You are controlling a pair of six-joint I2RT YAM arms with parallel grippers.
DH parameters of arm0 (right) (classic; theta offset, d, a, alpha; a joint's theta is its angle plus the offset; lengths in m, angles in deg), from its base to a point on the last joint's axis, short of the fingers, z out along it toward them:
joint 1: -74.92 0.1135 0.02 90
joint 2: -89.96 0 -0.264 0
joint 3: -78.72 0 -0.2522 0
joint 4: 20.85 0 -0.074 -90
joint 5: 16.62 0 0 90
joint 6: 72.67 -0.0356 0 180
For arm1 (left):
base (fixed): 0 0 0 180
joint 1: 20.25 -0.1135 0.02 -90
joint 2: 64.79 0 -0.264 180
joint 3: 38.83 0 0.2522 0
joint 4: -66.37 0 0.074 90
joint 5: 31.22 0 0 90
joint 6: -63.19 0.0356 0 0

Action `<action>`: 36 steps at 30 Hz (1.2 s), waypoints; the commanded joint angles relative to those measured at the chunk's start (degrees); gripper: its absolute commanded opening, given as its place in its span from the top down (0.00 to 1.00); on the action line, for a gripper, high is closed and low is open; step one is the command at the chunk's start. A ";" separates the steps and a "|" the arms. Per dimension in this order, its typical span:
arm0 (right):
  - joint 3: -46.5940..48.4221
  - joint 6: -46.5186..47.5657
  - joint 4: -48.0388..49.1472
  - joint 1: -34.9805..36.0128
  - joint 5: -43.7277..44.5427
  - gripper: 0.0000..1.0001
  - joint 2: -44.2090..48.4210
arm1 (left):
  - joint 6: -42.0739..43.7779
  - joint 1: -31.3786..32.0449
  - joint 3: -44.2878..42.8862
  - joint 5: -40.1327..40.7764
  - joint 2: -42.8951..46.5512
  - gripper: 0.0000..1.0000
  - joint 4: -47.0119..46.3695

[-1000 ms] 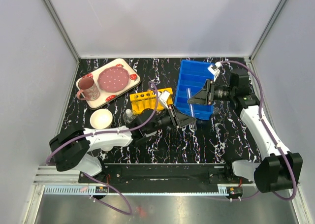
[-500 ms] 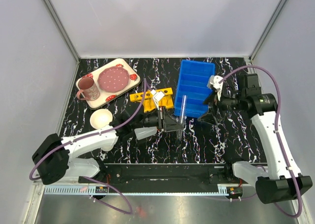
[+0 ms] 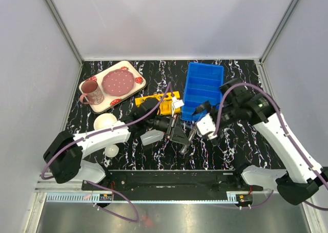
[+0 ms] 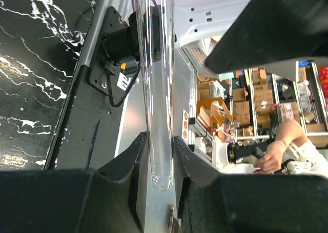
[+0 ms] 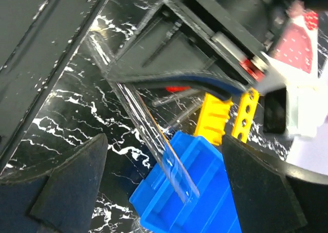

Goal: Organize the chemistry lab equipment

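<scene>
Since the earlier frame, the right arm had swung in from the blue bin (image 3: 204, 84) toward the centre and the left arm had carried its test tube (image 3: 187, 141) nearer the front edge.

From the left: the small white dish (image 3: 111, 151) lay in front of the white bowl (image 3: 105, 122). The squeeze bottle (image 3: 152, 137) was half hidden under the left arm, its red cap in sight. The left gripper (image 4: 160, 159) pinched the tube near its rounded end, and the upper end was cut off in the wrist view. From above, the glass was barely legible. Behind stood the yellow rack (image 3: 158, 103). The right gripper (image 3: 204, 124) was spread wide, with the tube between its fingers (image 5: 66, 184), untouched.
</scene>
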 commanded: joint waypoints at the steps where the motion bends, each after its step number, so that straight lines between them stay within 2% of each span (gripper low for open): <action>1: -1.15 5.37 -7.94 8.78 11.79 0.04 -1.74 | 1.31 -0.08 -4.24 -7.77 -1.96 0.82 -0.56; 6: -3.86 7.31 -7.33 15.21 19.19 0.07 -3.24 | 2.45 -0.08 -4.68 -8.39 -2.84 0.82 1.28; 9: -5.71 6.88 -4.53 17.76 23.49 0.14 -3.06 | 2.89 -0.08 -4.42 -8.31 -2.49 0.82 2.16; 10: -6.15 7.14 -4.17 18.99 24.38 0.21 -2.80 | 3.06 -0.08 -4.24 -8.22 -2.49 0.81 2.34; 14: -8.44 7.23 -2.32 21.37 27.37 0.41 -2.01 | 3.33 -0.08 -4.15 -8.39 -2.49 0.81 2.69; 16: -9.06 6.97 -1.62 21.90 27.72 0.48 -1.92 | 3.33 -0.08 -4.15 -8.30 -2.40 0.81 2.78; 17: -9.15 6.62 -1.27 22.34 27.73 0.56 -1.92 | 3.42 -0.08 -4.33 -8.30 -2.31 0.81 3.04; 21: -9.59 6.00 0.22 22.78 27.99 0.68 -1.66 | 3.68 -0.08 -4.33 -8.22 -1.88 0.80 3.48; 24: -9.50 4.68 1.19 22.87 27.46 0.73 -1.48 | 4.29 -0.17 -4.33 -7.78 -1.00 0.78 5.06; 26: -9.32 2.41 1.46 22.87 26.85 0.74 -1.48 | 4.82 -0.34 -4.15 -7.25 0.05 0.73 6.46; 29: -9.32 -1.54 2.42 22.87 25.53 0.76 -1.13 | 4.91 -1.39 -3.10 -5.06 3.04 0.54 7.78; 30: -9.50 -2.43 2.68 22.87 25.09 0.76 -0.87 | 4.82 -2.44 -2.14 -3.66 4.09 0.43 7.96; 34: -10.55 -8.58 4.00 22.87 23.16 0.77 0.36 | 4.47 -5.43 1.12 0.91 12.60 0.25 8.84; 36: -10.99 -14.20 5.58 22.78 21.06 0.77 0.72 | 5.17 -7.36 2.87 4.94 16.04 0.20 10.16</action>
